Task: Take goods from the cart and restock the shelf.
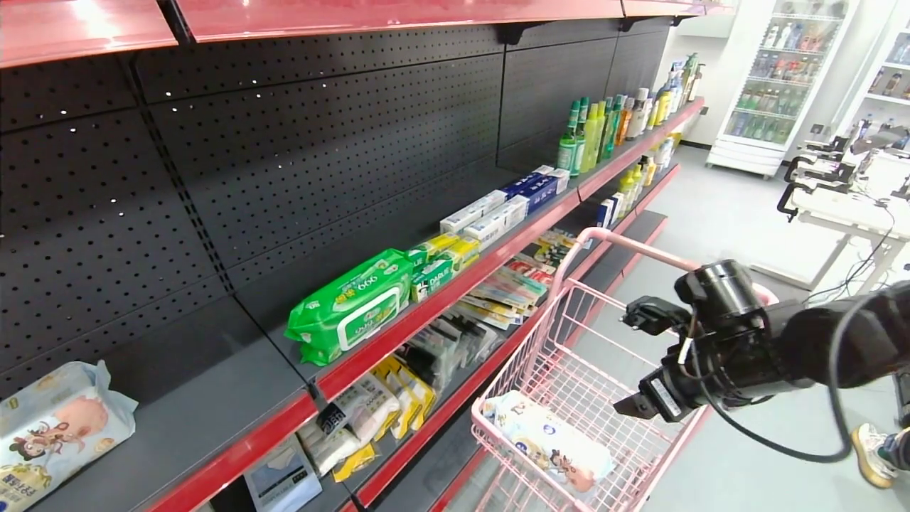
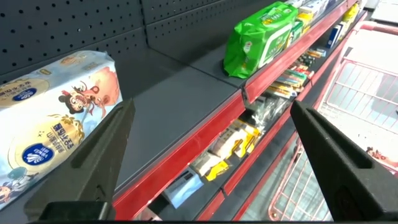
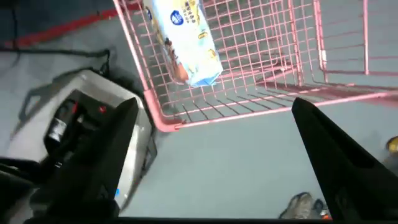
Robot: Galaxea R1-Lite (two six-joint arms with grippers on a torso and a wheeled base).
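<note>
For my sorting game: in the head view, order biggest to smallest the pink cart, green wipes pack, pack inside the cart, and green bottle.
1. pink cart
2. green wipes pack and pack inside the cart, about alike
3. green bottle, though farthest away

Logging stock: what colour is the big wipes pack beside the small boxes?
The wipes pack is bright green with a white flap; the head view shows it best.
</note>
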